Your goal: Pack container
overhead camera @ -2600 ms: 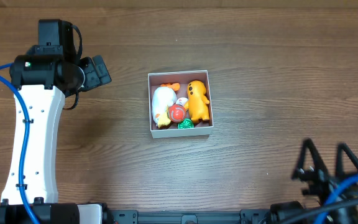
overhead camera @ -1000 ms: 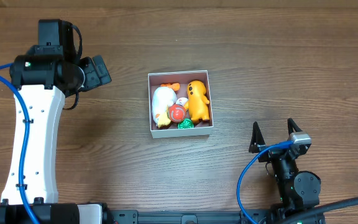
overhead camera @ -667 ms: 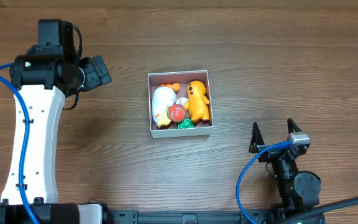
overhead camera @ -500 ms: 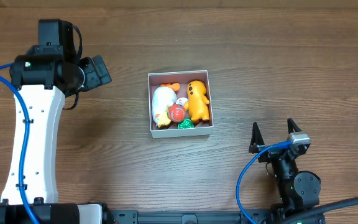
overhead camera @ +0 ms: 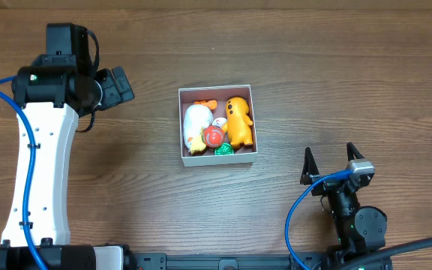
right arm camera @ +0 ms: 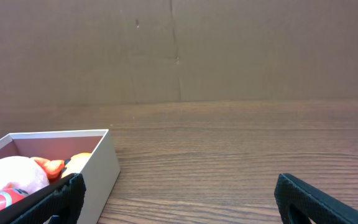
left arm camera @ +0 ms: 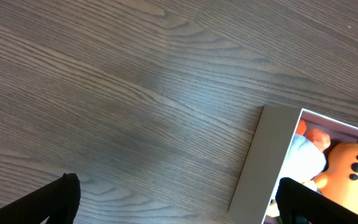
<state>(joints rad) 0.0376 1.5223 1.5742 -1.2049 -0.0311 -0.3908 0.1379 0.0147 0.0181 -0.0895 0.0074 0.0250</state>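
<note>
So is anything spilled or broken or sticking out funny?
Nothing stands out. The container sits flat on the table with straight walls, and the white toy, orange toy and red ball are all inside. The left gripper and right gripper are open, away from it.

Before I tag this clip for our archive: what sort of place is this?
Likely a robot lab bench, not a home: left arm and right arm at a wooden table, a box of toys, a plain cardboard backdrop.

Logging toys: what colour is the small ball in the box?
The ball is mainly red, clearest overhead.
</note>
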